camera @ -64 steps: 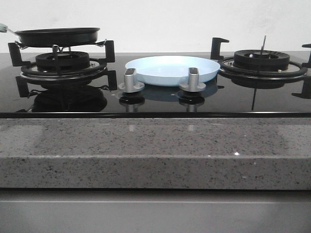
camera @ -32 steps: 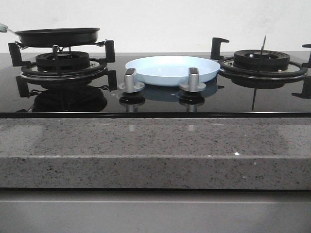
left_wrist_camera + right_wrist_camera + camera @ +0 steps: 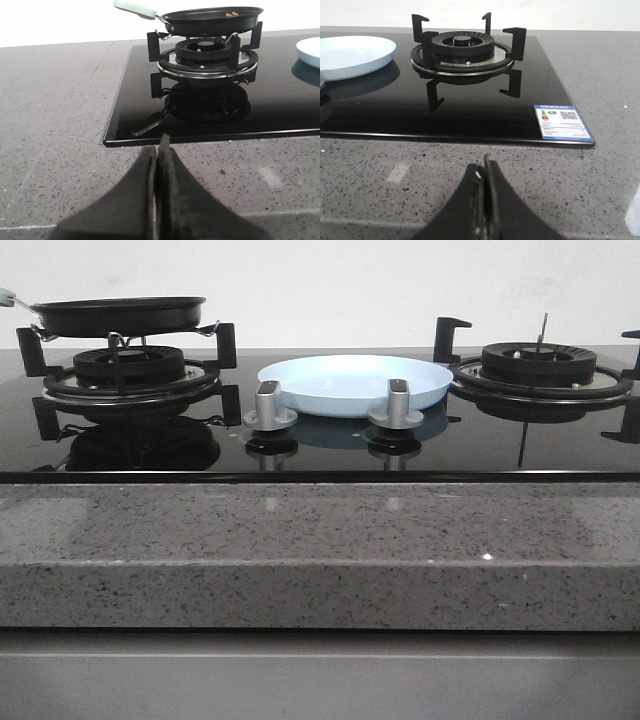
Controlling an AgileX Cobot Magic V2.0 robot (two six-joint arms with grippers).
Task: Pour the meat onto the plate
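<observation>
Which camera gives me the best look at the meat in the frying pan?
The left wrist view: a few brown pieces of meat show over the pan rim. The front view sees the pan only edge-on, with no meat visible. The right wrist view misses the pan entirely.

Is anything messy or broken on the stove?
Nothing stands out. The pan sits level on the left burner with the meat inside. The plate lies flat and bare between the burners. No spills or cracks show.
</observation>
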